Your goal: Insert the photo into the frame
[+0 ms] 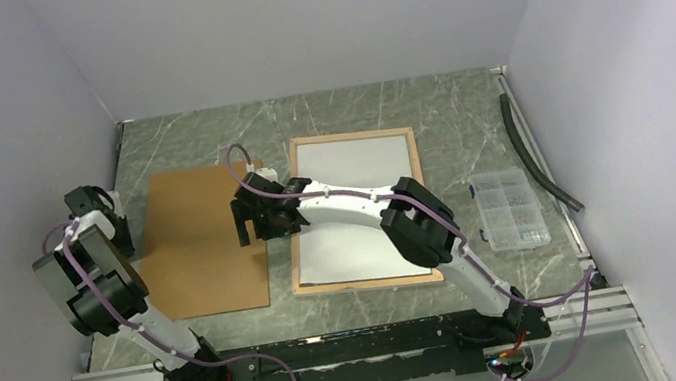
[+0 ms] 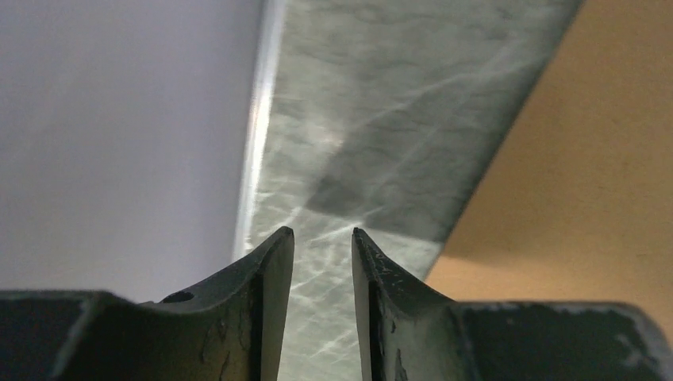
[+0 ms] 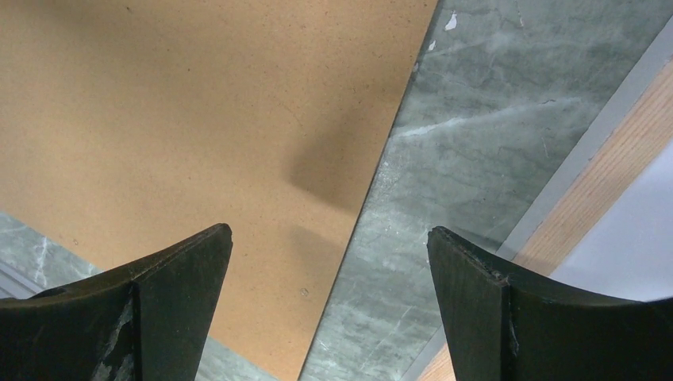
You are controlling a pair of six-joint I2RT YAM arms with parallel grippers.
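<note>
Wooden frame (image 1: 346,136), beside right gripper (image 1: 249,232) (apart)

Count: 2 arms, left arm (image 1: 111,285) and right arm (image 1: 420,224). 1 frame (image 1: 346,136), 1 brown backing board (image 1: 204,236), 1 clear compartment box (image 1: 511,210), 1 dark hose (image 1: 532,161).

The backing board (image 1: 200,241) looks matt fibreboard, the table (image 1: 442,104) glossy marble, the frame (image 1: 351,134) pale wood.
</note>
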